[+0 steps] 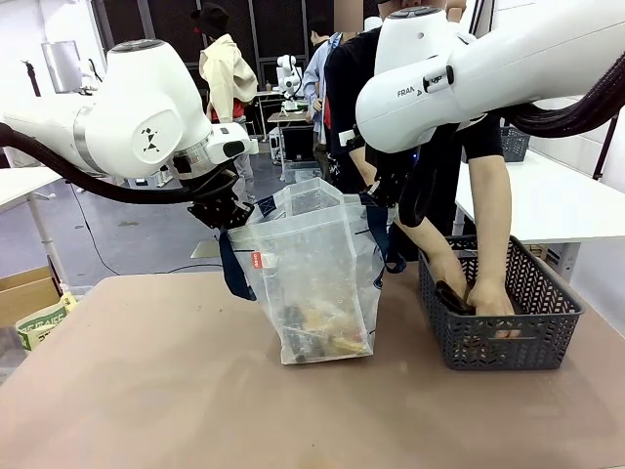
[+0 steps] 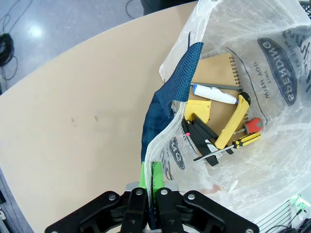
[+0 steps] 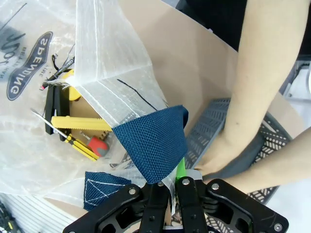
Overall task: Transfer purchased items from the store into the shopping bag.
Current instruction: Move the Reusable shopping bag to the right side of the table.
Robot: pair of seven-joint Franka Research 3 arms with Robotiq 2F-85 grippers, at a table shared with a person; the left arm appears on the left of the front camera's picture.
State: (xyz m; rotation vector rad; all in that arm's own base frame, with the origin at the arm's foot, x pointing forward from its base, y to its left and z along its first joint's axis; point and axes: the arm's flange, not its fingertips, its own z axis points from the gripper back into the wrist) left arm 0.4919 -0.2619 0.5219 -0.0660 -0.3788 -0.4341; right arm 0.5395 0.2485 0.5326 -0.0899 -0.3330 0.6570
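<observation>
Left gripper (image 2: 149, 174) is pinched tight on the rim of the translucent white plastic shopping bag (image 1: 312, 264), right where a navy woven strap handle (image 2: 170, 92) meets the plastic. Right gripper (image 3: 169, 183) is clamped the same way on the opposite rim and its strap. Between them the mouth stands open, with the bag upright mid-table and its base resting on the tan tabletop (image 1: 146, 391).

Down at the bottom lie the purchased items (image 2: 232, 124): a yellow cutter, a red screwdriver, a yellow-and-black screwdriver, a blocky black item and a brown spiral notebook.

The person's hands (image 1: 491, 298) are deep in the dark grey mesh plastic basket (image 1: 508, 342), closing on something dark that I can't identify.

The danger is that thin plastic. If the film slides out of either pinch, that side sags and the mouth folds shut just as a drop comes. Pull the arms apart too hard and the rim could tear. The cutter and screwdrivers could also snag the wall.

Room is tight on the robot's right: the basket sits just beside the bag and the right arm hangs over the person's forearms. To the left and the near side, the table is bare.
</observation>
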